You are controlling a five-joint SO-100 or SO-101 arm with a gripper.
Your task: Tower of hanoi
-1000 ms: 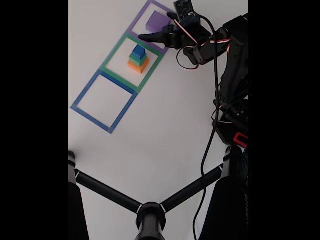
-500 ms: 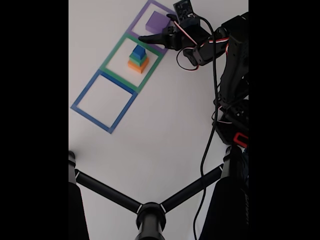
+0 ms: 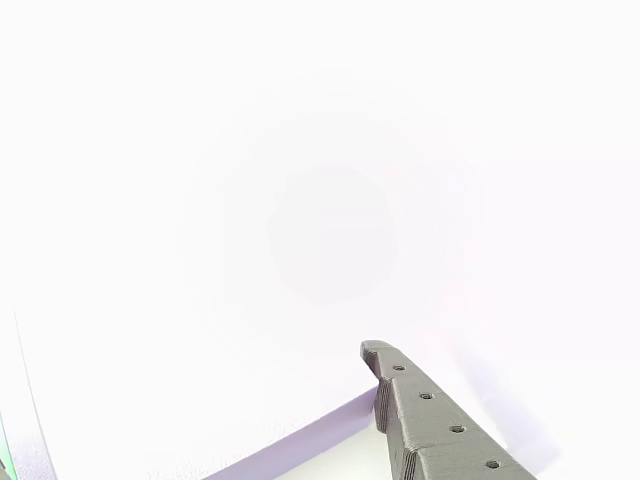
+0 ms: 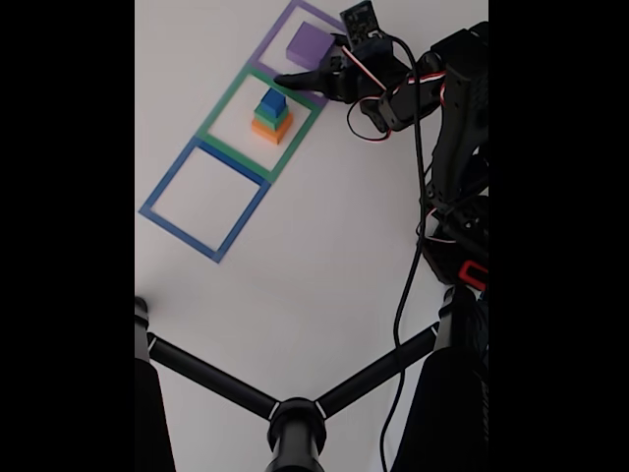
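In the fixed view the arm (image 4: 447,118) reached in from the right edge, and the gripper (image 4: 285,81) pointed left, its dark tip over the border between the purple square (image 4: 278,35) and the green square (image 4: 224,103). The purple block (image 4: 310,43) lay in the purple square at the top of the frame, just beside the gripper. A stack of blocks (image 4: 271,115), orange, green and blue, stood in the green square. The blue square (image 4: 204,201) sat lower left. The other view was washed out: one grey finger (image 3: 430,425) at the bottom, perhaps by the block's pale edge. Fingers apart or together? Couldn't tell.
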